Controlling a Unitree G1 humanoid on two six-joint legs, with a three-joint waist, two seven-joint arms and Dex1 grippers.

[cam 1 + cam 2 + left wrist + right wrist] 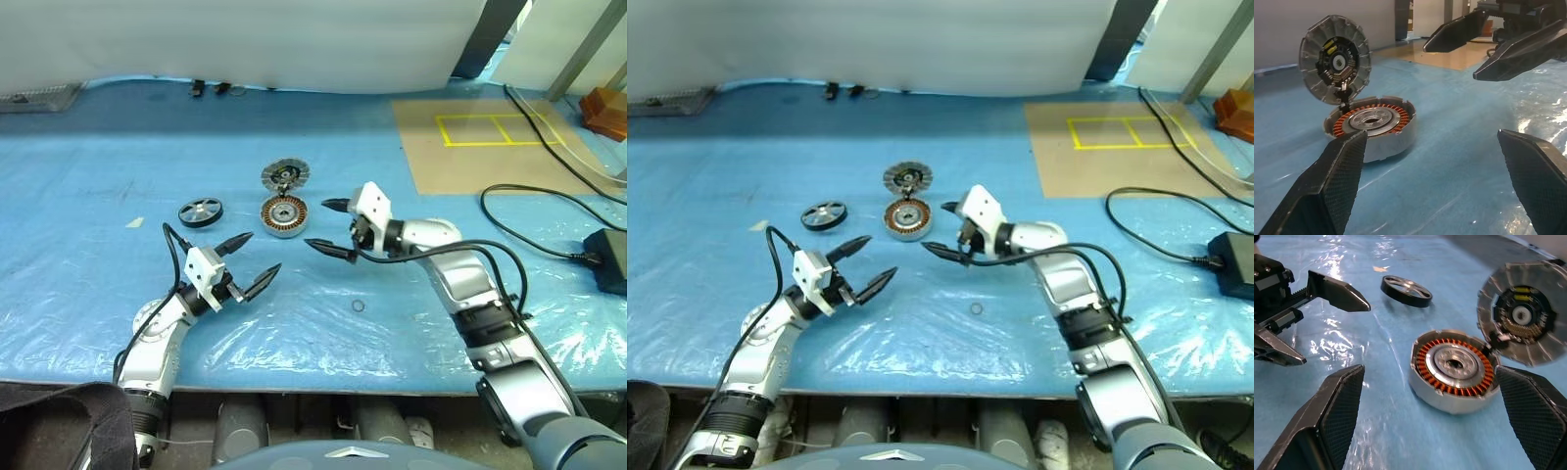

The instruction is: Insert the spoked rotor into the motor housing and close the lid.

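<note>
On the blue sheet, the spoked rotor point(200, 211) lies untouched at nine o'clock of the motor housing point(284, 215), lid point(285, 176) hinged up; left gripper point(251, 262) and right gripper point(330, 227) gape empty, and the right one goes down to the housing next

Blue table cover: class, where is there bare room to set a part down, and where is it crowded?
Bare: the blue cover left of the spoked rotor, and the stretch between the small ring and the front edge. Crowded: around the motor housing and its raised lid, with the right end effector beside it.
</note>
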